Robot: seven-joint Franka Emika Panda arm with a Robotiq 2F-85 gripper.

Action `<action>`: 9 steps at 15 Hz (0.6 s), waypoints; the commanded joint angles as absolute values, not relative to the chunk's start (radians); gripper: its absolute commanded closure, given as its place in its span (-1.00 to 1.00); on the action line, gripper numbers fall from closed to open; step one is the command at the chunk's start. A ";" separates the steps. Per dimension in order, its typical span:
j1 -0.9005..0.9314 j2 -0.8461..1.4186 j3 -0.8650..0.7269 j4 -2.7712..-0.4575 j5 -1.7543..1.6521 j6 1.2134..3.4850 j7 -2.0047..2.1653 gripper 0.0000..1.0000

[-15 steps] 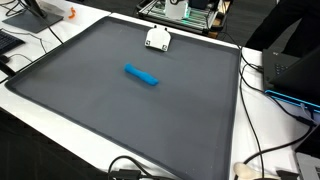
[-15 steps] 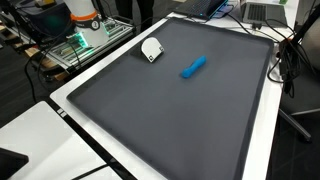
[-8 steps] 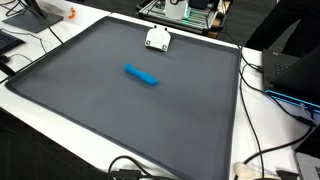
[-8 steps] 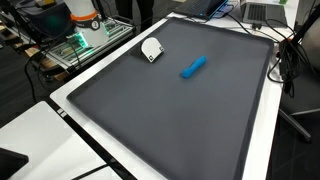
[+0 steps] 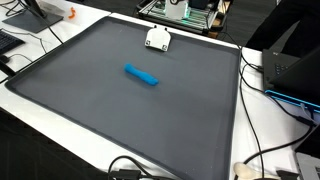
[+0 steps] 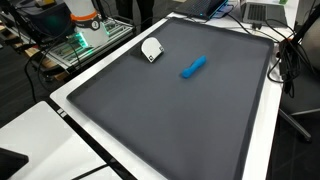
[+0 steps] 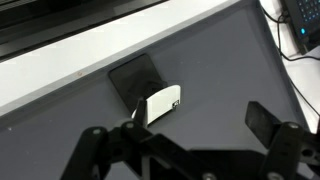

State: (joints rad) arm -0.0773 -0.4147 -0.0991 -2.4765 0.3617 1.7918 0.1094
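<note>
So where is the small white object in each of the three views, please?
In an exterior view: the white object lies at the far edge of the grey mat, beyond the blue bar.
In an exterior view: upper left, left of the blue bar.
Wrist view: centre, just above the open fingers.
Shared landmark: the mat's edge beside it.

A white table (image 5: 50, 130) carries a dark grey mat (image 5: 120, 115); on the mat lie a blue stick (image 5: 141, 75), perhaps a marker, and a small white block (image 5: 158, 39).
</note>
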 commanded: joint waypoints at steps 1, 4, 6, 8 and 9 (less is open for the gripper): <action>-0.087 -0.433 -0.055 -2.580 0.458 1.920 0.261 -1.00; -0.083 -0.437 -0.021 -2.649 0.508 2.039 0.368 -1.00; -0.081 -0.436 0.004 -2.689 0.526 2.122 0.443 -1.00; -0.074 -0.428 0.027 -2.716 0.536 2.187 0.512 -1.00; -0.070 -0.422 0.035 -2.725 0.539 2.206 0.538 -1.00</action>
State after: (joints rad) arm -0.0769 -0.4136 0.0060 -2.6745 0.5049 2.1326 0.4546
